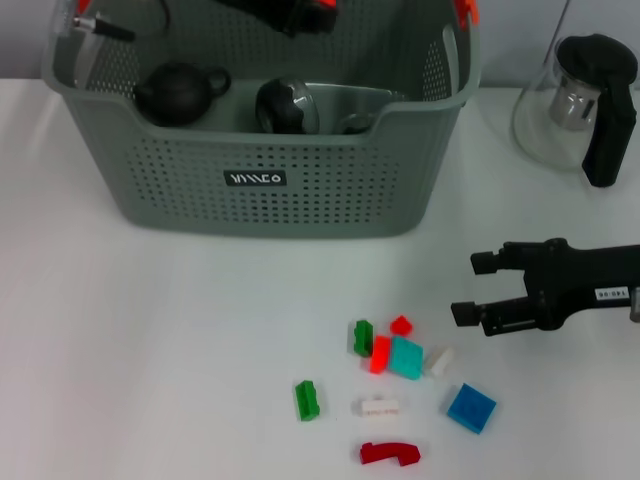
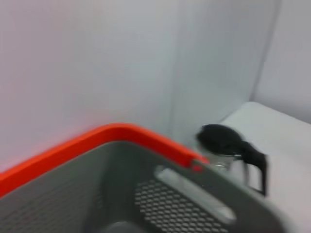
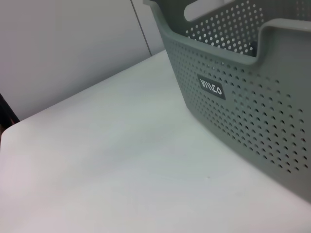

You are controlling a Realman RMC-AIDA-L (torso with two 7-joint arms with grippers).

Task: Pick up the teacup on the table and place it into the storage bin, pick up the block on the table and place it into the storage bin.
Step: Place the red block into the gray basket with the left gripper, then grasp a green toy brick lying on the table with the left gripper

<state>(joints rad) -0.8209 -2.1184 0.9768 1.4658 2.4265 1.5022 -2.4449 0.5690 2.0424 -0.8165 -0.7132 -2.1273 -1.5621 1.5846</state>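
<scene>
The storage bin (image 1: 270,180), a grey perforated basket with a black label, stands at the back of the table. It also shows in the right wrist view (image 3: 252,111) and, by its orange rim, in the left wrist view (image 2: 97,141). Inside it lie a black teapot (image 1: 180,92) and a dark glossy round cup-like vessel (image 1: 285,105). No teacup stands on the table. Several small blocks lie at the front right, among them a teal block (image 1: 406,358), a blue block (image 1: 471,408) and a green block (image 1: 307,400). My right gripper (image 1: 478,288) is open and empty, right of the blocks. My left gripper (image 1: 295,12) is above the bin.
A glass pot with a black lid and handle (image 1: 585,100) stands right of the bin; it also shows in the left wrist view (image 2: 231,145). A metal part (image 1: 95,25) sticks out at the bin's left corner. White table (image 1: 150,350) spreads left of the blocks.
</scene>
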